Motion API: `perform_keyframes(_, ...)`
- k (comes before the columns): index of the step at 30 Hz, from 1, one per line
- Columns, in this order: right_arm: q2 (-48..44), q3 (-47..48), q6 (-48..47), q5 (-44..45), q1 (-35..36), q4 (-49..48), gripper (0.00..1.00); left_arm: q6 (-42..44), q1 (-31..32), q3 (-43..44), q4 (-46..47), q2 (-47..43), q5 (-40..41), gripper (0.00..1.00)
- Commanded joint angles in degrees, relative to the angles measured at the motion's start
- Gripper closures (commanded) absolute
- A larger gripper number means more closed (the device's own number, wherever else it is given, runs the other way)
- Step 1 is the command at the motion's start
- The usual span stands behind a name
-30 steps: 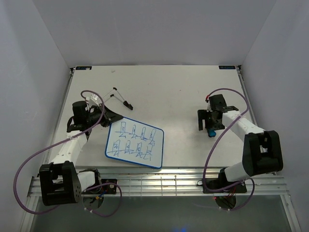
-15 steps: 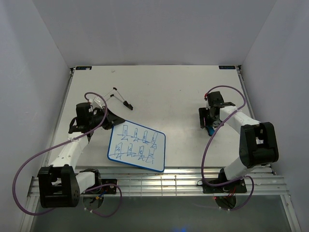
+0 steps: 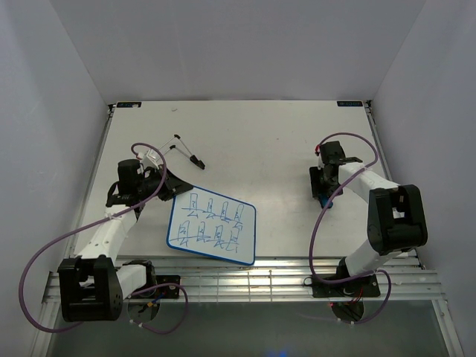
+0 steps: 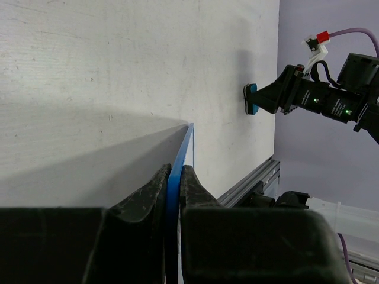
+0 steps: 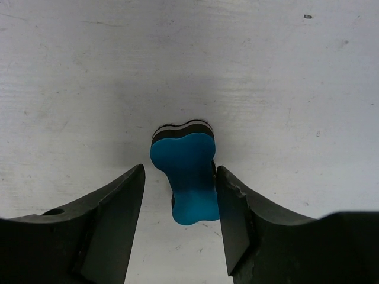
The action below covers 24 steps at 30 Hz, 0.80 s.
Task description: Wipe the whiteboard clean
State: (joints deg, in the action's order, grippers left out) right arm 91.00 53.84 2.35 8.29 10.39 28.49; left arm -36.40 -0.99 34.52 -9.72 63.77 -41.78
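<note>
Right tool [image 5: 179, 170] sits apart astride the eraser [image 5: 185, 180] — the whiteboard [image 3: 210, 229], edge clamped in the left tool [image 4: 175, 174], lies well to its left.

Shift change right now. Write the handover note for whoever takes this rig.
Left gripper: shut on the blue rim at the left edge of the whiteboard.
Right gripper: open, one finger on each side of the blue eraser, which sits on the table well to the board's right. It is not gripped yet.
Done: board held, eraser straddled.
Left: close on the eraser, carry it to the board, and wipe off the blue scribbles. None are erased yet.
</note>
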Motion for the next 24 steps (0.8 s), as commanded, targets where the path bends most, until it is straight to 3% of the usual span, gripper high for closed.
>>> perform_keyframes(1,0.3,0.6,-0.8,-0.6,-0.2,-0.8,0.44,4.5,0.1,0.4,-1.6,-1.8,3.2,1.0)
perform_keyframes(9,0.7,0.4,-0.8,-0.8,-0.2,-0.4,0.63,5.5,0.1,0.3,-2.2,-1.5,2.6,1.0)
perform_keyframes(17,0.4,0.2,-0.5,-1.4,-0.2,0.1,0.65,5.6,0.1,0.4,-2.7,-1.7,2.9,1.0)
perform_keyframes(19,0.7,0.1,-0.4,-2.0,-0.2,0.2,0.76,5.6,0.1,0.5,-2.7,-1.6,2.9,1.0)
perform_keyframes(24,-3.3,-0.1,1.1,-3.8,0.2,-0.3,0.8,5.6,0.1,0.6,-2.7,-1.7,2.8,1.0)
